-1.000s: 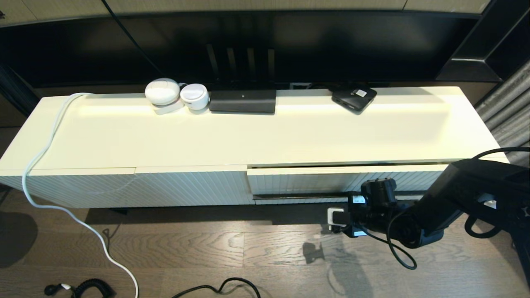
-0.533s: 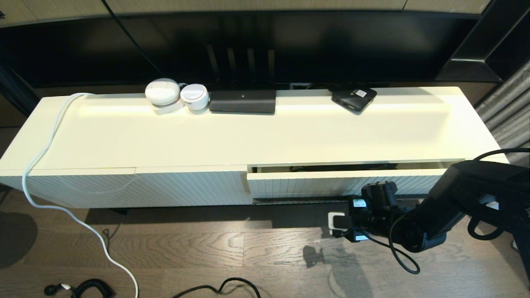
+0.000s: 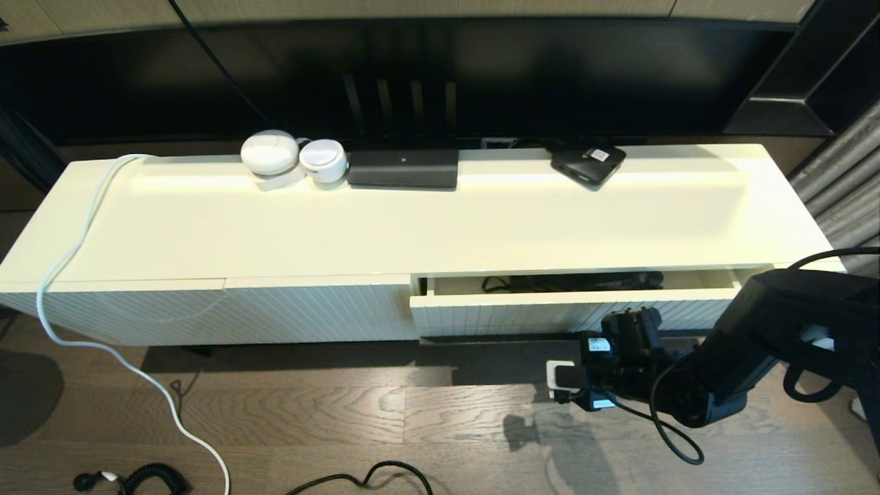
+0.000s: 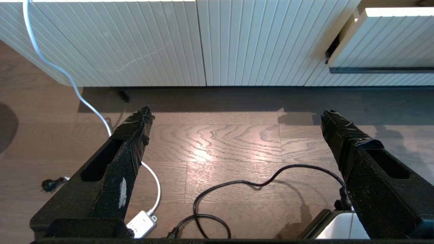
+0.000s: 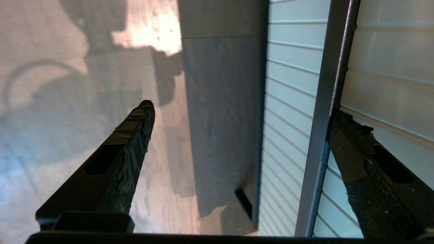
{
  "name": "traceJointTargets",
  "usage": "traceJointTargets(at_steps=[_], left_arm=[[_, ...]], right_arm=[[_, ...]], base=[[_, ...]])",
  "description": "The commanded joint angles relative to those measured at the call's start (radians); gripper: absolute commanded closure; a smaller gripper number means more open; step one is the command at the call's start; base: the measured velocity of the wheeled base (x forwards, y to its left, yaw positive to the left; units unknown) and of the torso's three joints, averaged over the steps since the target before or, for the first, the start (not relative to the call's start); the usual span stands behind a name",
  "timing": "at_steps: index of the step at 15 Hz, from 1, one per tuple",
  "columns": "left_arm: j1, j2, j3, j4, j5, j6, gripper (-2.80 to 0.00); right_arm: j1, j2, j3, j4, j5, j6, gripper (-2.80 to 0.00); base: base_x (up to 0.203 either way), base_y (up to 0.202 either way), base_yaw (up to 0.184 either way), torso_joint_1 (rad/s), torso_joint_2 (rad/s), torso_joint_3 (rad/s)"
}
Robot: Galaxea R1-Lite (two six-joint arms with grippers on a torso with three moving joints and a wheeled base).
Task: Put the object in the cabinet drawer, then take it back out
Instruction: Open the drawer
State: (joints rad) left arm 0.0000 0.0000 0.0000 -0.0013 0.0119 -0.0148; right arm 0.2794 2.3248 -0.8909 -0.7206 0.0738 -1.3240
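Observation:
The cabinet drawer (image 3: 536, 315), white with a ribbed front, stands partly pulled out at the cabinet's right half, and its cream rim (image 3: 577, 296) shows. A long dark thing lies inside it. My right gripper (image 5: 243, 111) is open below the drawer front. One of its fingers (image 5: 352, 149) sits behind the thin black bar handle (image 5: 325, 128), against the ribbed front, and the other hangs over the floor. My left gripper (image 4: 237, 112) is open and empty above the floor, left of the drawer (image 4: 383, 40). I cannot tell which thing is the object.
On the cabinet top (image 3: 440, 227) at the back stand two white round devices (image 3: 292, 158), a black router (image 3: 403, 168) and a small black box (image 3: 588, 163). A white cable (image 3: 62, 275) hangs off the left end. Black cables (image 3: 371, 478) lie on the wooden floor.
The drawer has slid out toward me, from a thin slit to a wide gap that shows the long dark thing inside. My right arm has drawn back with it.

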Motion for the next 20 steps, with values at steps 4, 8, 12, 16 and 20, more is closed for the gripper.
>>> traceJointTargets(at_steps=[4, 8, 12, 16, 20], left_arm=[[0.000, 0.000, 0.000, 0.000, 0.000, -0.001, -2.80], [0.000, 0.000, 0.000, 0.000, -0.001, -0.001, -2.80], [0.000, 0.000, 0.000, 0.000, 0.000, -0.001, -2.80], [0.000, 0.000, 0.000, 0.000, 0.000, -0.001, -2.80], [0.000, 0.000, 0.000, 0.000, 0.000, -0.001, -2.80]], right_arm=[[0.004, -0.028, 0.049, -0.005, 0.000, -0.004, -2.80], [0.018, -0.105, 0.069, -0.001, 0.000, 0.015, -2.80], [0.032, -0.335, 0.156, 0.081, 0.001, 0.027, -2.80], [0.039, -0.644, 0.293, 0.242, 0.001, 0.029, 0.00], [0.042, -0.962, 0.398, 0.447, -0.003, 0.028, 0.00]], base=[[0.000, 0.000, 0.000, 0.000, 0.00, 0.000], [0.000, 0.000, 0.000, 0.000, 0.00, 0.000], [0.000, 0.000, 0.000, 0.000, 0.00, 0.000], [0.000, 0.000, 0.000, 0.000, 0.00, 0.000], [0.000, 0.000, 0.000, 0.000, 0.00, 0.000]])
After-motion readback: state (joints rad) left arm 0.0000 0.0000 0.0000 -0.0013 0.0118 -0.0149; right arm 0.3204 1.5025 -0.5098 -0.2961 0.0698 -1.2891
